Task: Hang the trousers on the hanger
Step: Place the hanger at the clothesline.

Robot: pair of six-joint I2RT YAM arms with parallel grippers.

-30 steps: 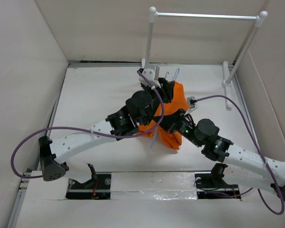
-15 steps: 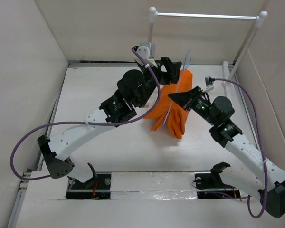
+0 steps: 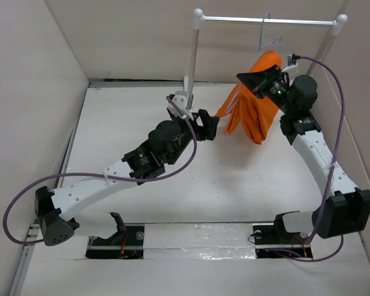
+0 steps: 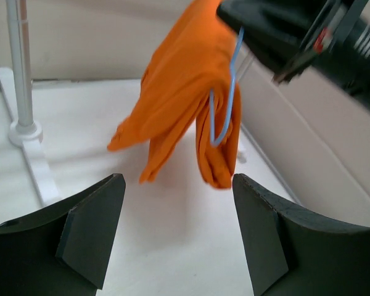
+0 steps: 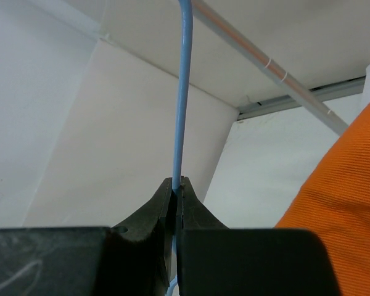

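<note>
Two grippers show from above, the right gripper [image 3: 246,80] raised by the rail [image 3: 234,19] with the trousers [image 3: 253,114] draped on the hanger [image 3: 263,31], whose hook perhaps touches that rail, and the left gripper [image 3: 211,125] lower and apart from them; the left wrist view shows its fingers [image 4: 89,228] spread wide; the right wrist view shows fingers [image 5: 148,216] pinched on the hanger's wire.

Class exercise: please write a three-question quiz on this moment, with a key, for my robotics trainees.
1. True or false: the left end effector holds the trousers.
2. The right end effector is shut on: A the hanger; B a trouser leg; C nothing.
3. Short answer: which end effector is open?
Key: 1 false; 2 A; 3 left.
</note>
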